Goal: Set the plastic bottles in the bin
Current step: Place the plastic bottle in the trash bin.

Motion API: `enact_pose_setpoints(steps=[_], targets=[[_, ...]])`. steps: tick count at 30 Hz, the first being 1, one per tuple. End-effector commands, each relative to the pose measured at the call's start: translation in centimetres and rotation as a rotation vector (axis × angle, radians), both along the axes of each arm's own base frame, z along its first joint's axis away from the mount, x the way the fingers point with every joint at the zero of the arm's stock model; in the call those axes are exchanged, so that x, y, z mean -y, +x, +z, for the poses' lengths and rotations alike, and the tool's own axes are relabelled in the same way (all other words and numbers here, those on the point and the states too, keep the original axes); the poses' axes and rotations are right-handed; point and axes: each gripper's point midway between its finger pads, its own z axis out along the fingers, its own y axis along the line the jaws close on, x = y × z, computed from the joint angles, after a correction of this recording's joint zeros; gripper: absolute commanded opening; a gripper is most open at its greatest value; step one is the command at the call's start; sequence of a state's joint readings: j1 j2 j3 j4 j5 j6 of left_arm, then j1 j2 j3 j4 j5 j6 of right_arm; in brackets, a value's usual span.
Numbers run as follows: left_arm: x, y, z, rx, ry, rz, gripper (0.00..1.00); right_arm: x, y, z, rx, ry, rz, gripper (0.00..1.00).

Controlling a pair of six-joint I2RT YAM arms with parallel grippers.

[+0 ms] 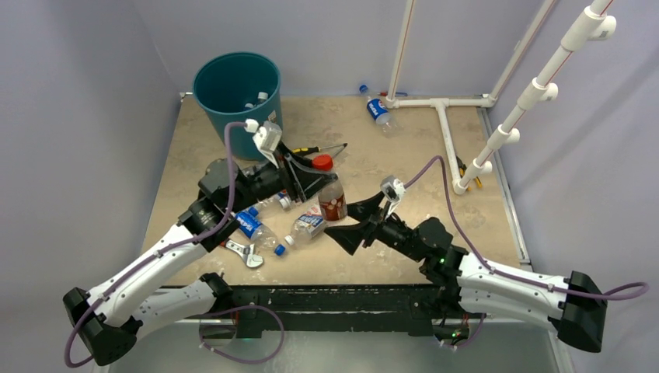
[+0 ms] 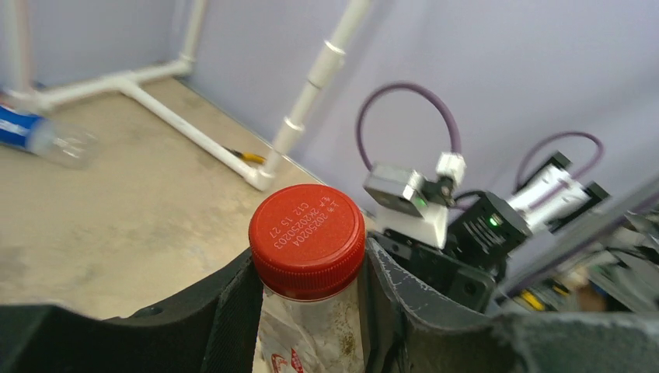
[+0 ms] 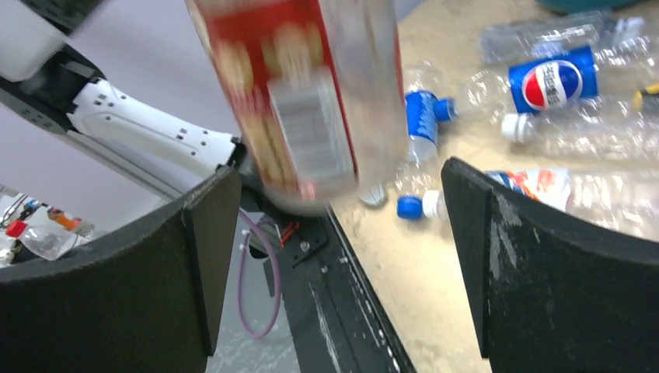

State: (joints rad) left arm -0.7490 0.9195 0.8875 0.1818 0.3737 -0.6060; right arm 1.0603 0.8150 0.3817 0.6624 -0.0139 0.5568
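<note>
From above, my left gripper (image 1: pixel 319 177) is shut tight on the neck of the red bottle (image 1: pixel 332 200), just under its red cap (image 1: pixel 322 162). The bottle stands upright. Its foot is well above the table (image 1: pixel 404 155). My right gripper (image 1: pixel 351 223) is wide open just beside that foot and holds nothing. The bin (image 1: pixel 237 89) stands at the far left corner. A white cap or two shows inside it. More bottles (image 1: pixel 250 225) lie near me, partly hidden under my left arm. A Pepsi bottle (image 1: pixel 378 111) lies far off by the white pipes (image 1: pixel 447 128).

From my left wrist, the cap (image 2: pixel 307 241) fills the middle and my fingers (image 2: pixel 225 318) press the neck on both sides. The body below is cut off. The far Pepsi bottle (image 2: pixel 31 132) is blurry and cut by the edge.

From my right wrist, my two fingers (image 3: pixel 155 264) stand far apart. The red bottle (image 3: pixel 303 93) is blurry between and above them, with its top cut off. Bottles (image 3: pixel 552 81) lie on the table behind it.
</note>
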Motion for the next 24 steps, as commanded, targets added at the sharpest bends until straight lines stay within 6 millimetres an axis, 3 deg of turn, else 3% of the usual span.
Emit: enact_pose_setpoints(steps=[1,5,7,9,13,18,24], targets=[[-4.0,3.0,7.3,0.222,0.022,0.293,0.0,1.9,1.2,1.8,-0.008,0.013,-0.112,0.99],[-7.8,6.7,11.2,0.325,0.085,0.588,0.0,3.7,2.1,0.5,-0.069,-0.018,-0.202,0.99],[-10.3,9.8,11.8,0.356,0.182,0.805,0.0,5.4,3.4,-0.8,-0.174,-0.012,-0.321,0.99],[-12.3,12.6,10.4,0.329,0.321,0.979,0.0,6.7,4.2,-2.0,-0.243,-0.008,-0.396,0.99],[-15.5,16.0,12.4,0.369,0.362,1.235,0.0,8.2,4.7,-4.1,-0.273,-0.031,-0.472,0.99],[-20.4,21.8,14.0,0.301,0.27,1.368,0.0,7.4,3.9,-6.1,-0.271,-0.064,-0.41,0.99],[-22.4,24.7,14.2,0.345,0.229,1.45,0.0,7.9,3.8,-7.5,-0.292,-0.099,-0.423,0.99]])
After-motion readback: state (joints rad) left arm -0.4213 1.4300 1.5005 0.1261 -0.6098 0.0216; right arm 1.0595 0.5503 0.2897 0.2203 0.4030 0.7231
